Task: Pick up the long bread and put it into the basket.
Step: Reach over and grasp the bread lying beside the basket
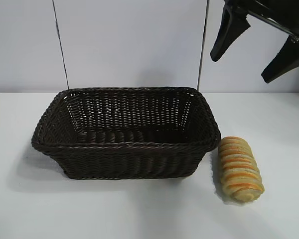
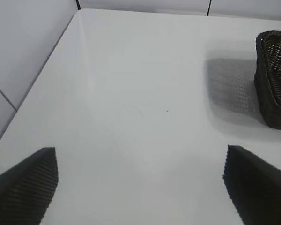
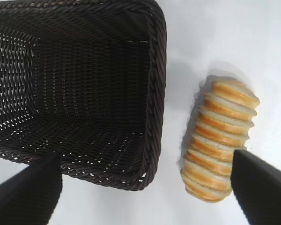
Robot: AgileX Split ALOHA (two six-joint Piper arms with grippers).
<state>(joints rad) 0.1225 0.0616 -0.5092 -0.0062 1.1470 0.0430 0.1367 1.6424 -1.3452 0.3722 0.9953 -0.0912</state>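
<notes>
1. Nearest the exterior camera lies the white surface [image 1: 139, 209], bare in front.
2. On it, towards the right side of the exterior view, the long bread [image 1: 240, 169] lies flat. It is an oblong golden-tan loaf with orange-brown crosswise stripes, and its length runs from the front of the surface towards the back.
3. The bread's far end lies just beside the basket's near right corner. Whether the two touch cannot be told from the exterior view. In the right wrist view a strip of white shows between the bread [image 3: 221, 138] and the basket's short side, so there they lie apart.
4. The basket [image 1: 124, 147] stands upright in the middle of the surface. It is dark brown wicker, rectangular, with flared sides and a braided rim. The right wrist view looks down into the basket [image 3: 154, 89] and shows its bare woven floor.
5. Farther back and higher, the right gripper [image 1: 261, 47] hangs in the air at the upper right of the exterior view, above and behind the bread. Its jaws stand wide apart and hold nothing.
6. The left gripper [image 2: 140, 183] shows only in its own wrist view. It is over bare surface with the basket's corner [image 2: 274, 79] well off to one side. Its jaws are wide apart with nothing between them.
7. Behind everything is a pale wall [image 1: 134, 45] with two thin dark lines running down it.
</notes>
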